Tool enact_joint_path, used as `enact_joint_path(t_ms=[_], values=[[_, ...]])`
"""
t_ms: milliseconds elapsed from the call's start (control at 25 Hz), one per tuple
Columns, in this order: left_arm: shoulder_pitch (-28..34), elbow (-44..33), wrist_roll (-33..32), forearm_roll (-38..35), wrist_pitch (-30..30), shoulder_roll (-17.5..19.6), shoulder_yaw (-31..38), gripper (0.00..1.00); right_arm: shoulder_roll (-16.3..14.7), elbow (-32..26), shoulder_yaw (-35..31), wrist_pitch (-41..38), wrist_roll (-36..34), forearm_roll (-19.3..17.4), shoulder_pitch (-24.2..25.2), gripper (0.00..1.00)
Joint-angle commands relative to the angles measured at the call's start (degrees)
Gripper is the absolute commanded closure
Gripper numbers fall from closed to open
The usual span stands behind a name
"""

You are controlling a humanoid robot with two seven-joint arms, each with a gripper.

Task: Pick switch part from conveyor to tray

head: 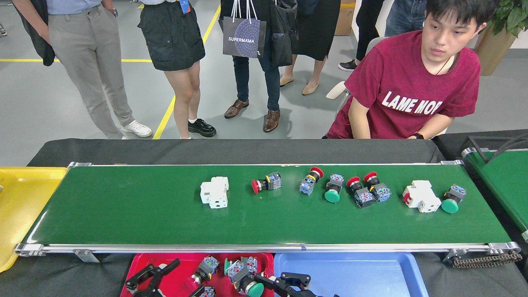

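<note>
A: Where are the switch parts?
B: Most lie on the conveyor (144,210), a matte green belt with silver rails. A red-capped switch part (266,182) lies lengthwise along the belt, cap leftward. The green-capped one (332,189) points its round cap toward the robot.
A: And the trays?
B: The glossy red tray (177,260) holds several switches; the blue tray (354,272) sits just right of it.
A: End effectors?
B: The left end effector (154,275) hangs over the red tray, black fingers spread, empty. The right end effector (270,284) is open beside a green-capped switch (244,279) at the trays' seam.
</note>
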Motion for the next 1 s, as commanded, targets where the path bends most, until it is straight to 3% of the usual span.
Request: enact_joint_path(t_ms=[0, 120, 200, 280, 401, 601, 801, 961], values=[[0.00, -0.69, 0.57, 0.24, 11.06, -2.43, 2.70, 0.00, 0.31, -0.97, -1.56, 0.40, 0.19, -0.11, -0.41, 0.01], [0.97, -0.34, 0.57, 0.06, 12.03, -2.52, 5.25, 0.00, 1.28, -1.24, -7.45, 0.93, 0.10, -0.20, -1.02, 0.02], [0.97, -0.42, 0.57, 0.15, 12.12, -2.61, 5.60, 0.00, 3.65, -1.24, -12.82, 2.07, 0.10, -0.11, -2.08, 0.02], [0.70, -0.42, 0.57, -0.03, 12.12, -2.70, 5.43, 0.00, 5.59, -0.97, -17.65, 6.73, 0.10, 0.24, -4.01, 0.03], [-1.40, -0.42, 0.21, -0.73, 12.20, -2.79, 4.73, 0.00, 5.15, -0.36, -19.50, 18.16, 0.02, 0.50, -7.08, 0.03], [-12.39, 6.08, -2.86, -10.75, 15.89, -3.75, 0.24, 0.00, -0.12, 1.66, -19.58, 36.78, -3.93, 0.86, -8.49, 0.02], [-17.58, 10.56, -12.44, -11.10, 17.83, -3.84, 0.16, 0.00, -2.94, 1.05, -19.58, 39.16, -10.36, 0.68, -3.04, 0.02], [-20.48, 14.16, -13.23, -11.01, 20.11, -3.49, 0.16, 0.00, -3.73, -1.76, -18.97, 38.81, -10.44, 0.77, 2.93, 0.02]])
